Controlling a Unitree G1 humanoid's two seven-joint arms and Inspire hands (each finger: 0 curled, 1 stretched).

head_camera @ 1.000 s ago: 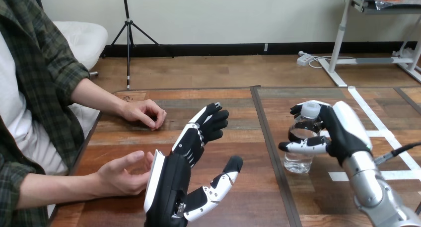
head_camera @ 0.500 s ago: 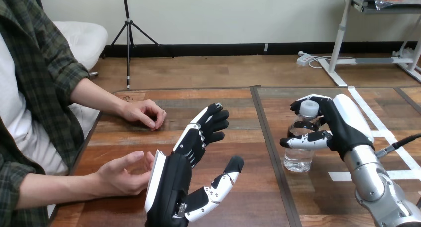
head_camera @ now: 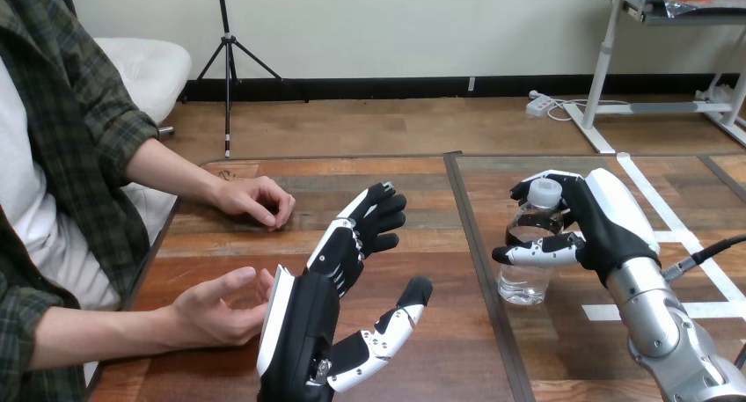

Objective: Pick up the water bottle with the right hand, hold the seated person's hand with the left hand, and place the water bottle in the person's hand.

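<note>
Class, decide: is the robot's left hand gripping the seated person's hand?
No: the left hand has straight fingers beside the person's nearer hand, curled round nothing.

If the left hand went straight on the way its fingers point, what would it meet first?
Probably nothing: the left hand points across bare table; the person's farther hand lies left of that line, the water bottle right of it.

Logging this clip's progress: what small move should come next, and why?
Probably lift: the right hand is curled round the water bottle, whose base seems to rest on the table, and the open left hand is beside the person's nearer hand.
</note>
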